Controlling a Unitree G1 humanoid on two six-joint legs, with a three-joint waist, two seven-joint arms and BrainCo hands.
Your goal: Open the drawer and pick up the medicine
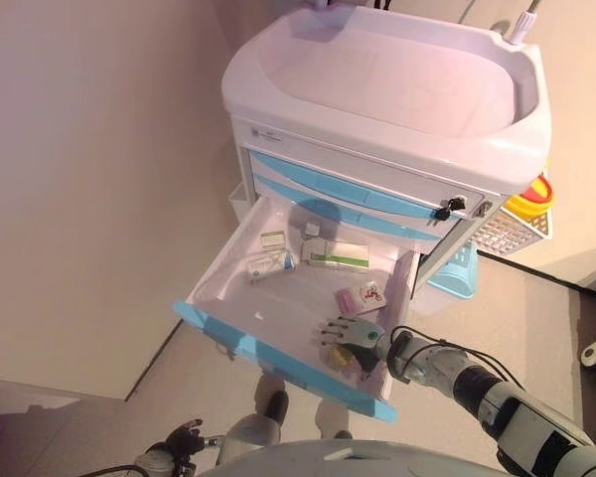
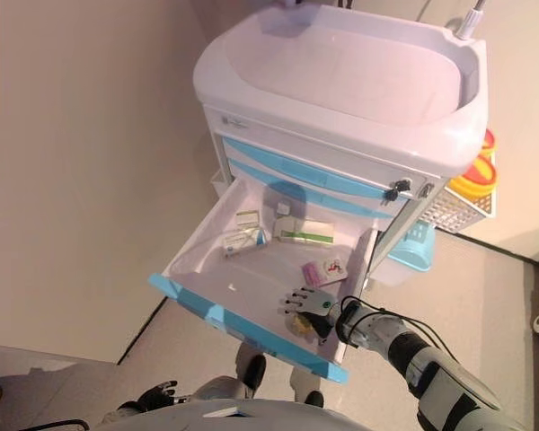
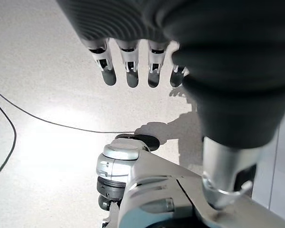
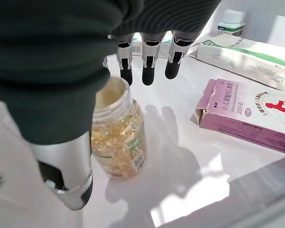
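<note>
The cart's lowest drawer (image 1: pixel 278 353) is pulled out, showing its blue front and white inside. A clear bottle of yellow capsules (image 4: pixel 116 137) stands near the drawer's front right corner. My right hand (image 1: pixel 350 333) hovers just over it, open, fingers (image 4: pixel 147 66) straight beyond the cap and the thumb beside the bottle. Also in the drawer are a pink box (image 1: pixel 362 297), a white-and-green box (image 1: pixel 335 255), a small white bottle (image 4: pixel 232 21) and other packets (image 1: pixel 268 265). My left hand (image 1: pixel 184 437) hangs well above the floor, open.
The white cart has a basin-shaped top (image 1: pixel 397 79) and two closed blue drawers (image 1: pixel 348 189) above the open one. On its right side hang a wire basket with a yellow container (image 1: pixel 529 204) and a blue bin (image 1: pixel 457 273). A wall stands to the left.
</note>
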